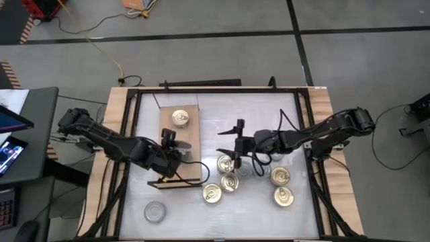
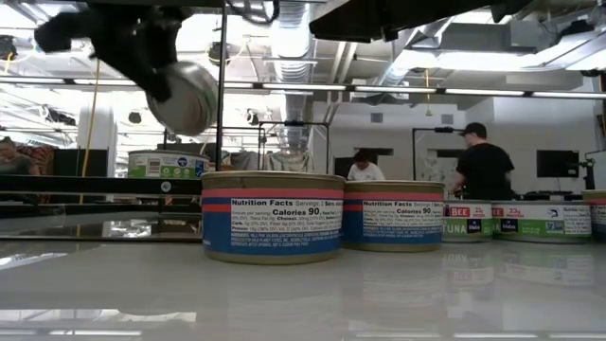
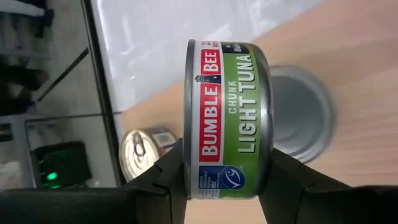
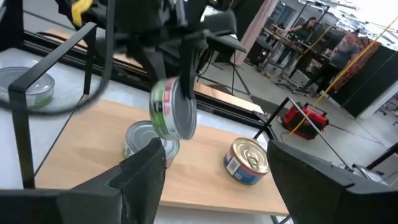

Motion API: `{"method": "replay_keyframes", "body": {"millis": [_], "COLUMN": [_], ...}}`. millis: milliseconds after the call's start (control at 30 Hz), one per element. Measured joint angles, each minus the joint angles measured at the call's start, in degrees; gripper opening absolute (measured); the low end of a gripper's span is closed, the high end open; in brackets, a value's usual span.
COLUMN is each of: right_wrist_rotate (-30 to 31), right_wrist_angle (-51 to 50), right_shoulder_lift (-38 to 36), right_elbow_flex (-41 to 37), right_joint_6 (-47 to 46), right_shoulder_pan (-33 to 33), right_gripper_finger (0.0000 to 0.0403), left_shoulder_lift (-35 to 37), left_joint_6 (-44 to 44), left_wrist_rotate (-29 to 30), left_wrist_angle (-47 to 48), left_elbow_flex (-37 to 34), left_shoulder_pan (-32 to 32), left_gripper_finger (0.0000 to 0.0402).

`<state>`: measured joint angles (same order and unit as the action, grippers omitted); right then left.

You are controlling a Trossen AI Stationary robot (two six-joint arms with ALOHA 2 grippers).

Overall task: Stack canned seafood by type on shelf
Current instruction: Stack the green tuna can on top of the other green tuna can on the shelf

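Over shelf: green-labelled tuna tin (on edge), maybe silver-bottomed.

On the light tan wooden shelf, bare board lies between the gold-topped round tin at its far end and the left gripper. Clustered gold-topped tins crowd the white table beneath the right gripper.

Shiny metal tins with glossy paper labels; matt wooden shelf.
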<state>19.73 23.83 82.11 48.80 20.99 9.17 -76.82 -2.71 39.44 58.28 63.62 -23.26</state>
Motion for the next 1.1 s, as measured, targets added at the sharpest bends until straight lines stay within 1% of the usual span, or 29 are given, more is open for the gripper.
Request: {"method": "replay_keyframes", "body": {"millis": [133, 267, 333, 433, 533, 667, 867, 967, 1100], "right_wrist_rotate": [0.0, 0.0, 0.0, 0.0, 0.0, 0.0, 0.0, 0.0, 0.0], "right_wrist_angle": [0.0, 0.0, -0.1, -0.3, -0.7, -1.0, -1.0, -1.0, -1.0], "right_shoulder_lift": [0.0, 0.0, 0.0, 0.0, 0.0, 0.1, 0.1, 0.1, 0.1], "right_elbow_flex": [0.0, 0.0, 0.0, 0.0, 0.0, 0.0, 0.0, 0.0, 0.0], "right_joint_6": [0.0, 0.0, 0.0, -0.3, -0.9, -1.5, -1.5, -1.6, -1.7], "right_shoulder_pan": [0.0, -0.3, -0.4, -0.7, -0.7, -0.7, -0.7, -0.7, -0.7], "right_gripper_finger": [0.0312, 0.0312, 0.0312, 0.0312, 0.0312, 0.0312, 0.0312, 0.0312, 0.0312], "left_shoulder_lift": [0.0, -0.1, -0.1, -0.2, -0.1, -0.2, -0.2, -0.2, -0.2], "left_joint_6": [-0.5, -0.7, -1.3, -2.9, -3.6, -3.4, -2.6, -2.5, -1.9], "left_wrist_rotate": [3.9, 3.5, 2.8, 3.6, 5.1, 4.3, 0.9, 0.0, 0.2], "left_wrist_angle": [-1.9, -3.5, -6.0, -8.4, -10.0, -10.0, -9.8, -9.8, -9.7], "left_elbow_flex": [-3.3, -5.3, -6.6, -8.8, -9.5, -9.5, -9.5, -9.5, -9.5], "left_shoulder_pan": [0.0, -0.3, -0.7, -1.6, -2.7, -3.5, -4.1, -4.1, -4.1], "left_gripper_finger": [0.014, 0.014, 0.014, 0.014, 0.014, 0.0143, 0.0179, 0.02, 0.0228]}}
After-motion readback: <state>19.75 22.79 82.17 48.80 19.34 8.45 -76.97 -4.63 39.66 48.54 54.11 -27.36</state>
